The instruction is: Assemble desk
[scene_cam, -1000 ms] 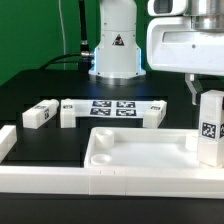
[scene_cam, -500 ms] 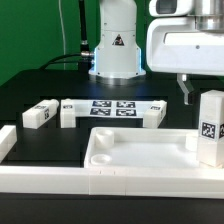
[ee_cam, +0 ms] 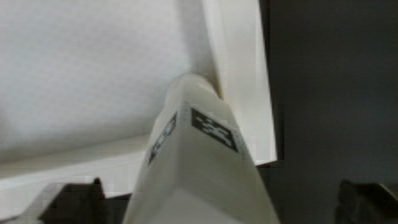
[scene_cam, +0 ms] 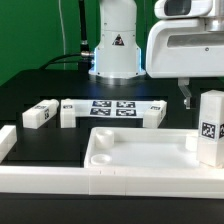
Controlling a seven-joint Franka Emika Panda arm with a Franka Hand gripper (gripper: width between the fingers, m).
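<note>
The claw [ee_cam: 217,205] has drifted slightly toward the exterior view's right, its fingers spread, pinching nothing. Just beneath it a tagged leg [scene_cam: 210,128] stands upright at the rim of the tabletop [scene_cam: 140,156], which lies on the black worktop [scene_cam: 60,88].

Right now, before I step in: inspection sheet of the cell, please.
Surface: black table.
Job's things: tabletop at front; upright leg by its end on the exterior view's right; lying legs farther back.
Clutter: border rails; marker board.
Grippers: fingers open, either side of the upright leg, not touching it.
Cables: black cable behind the robot base.
Surroundings: green backdrop.
</note>
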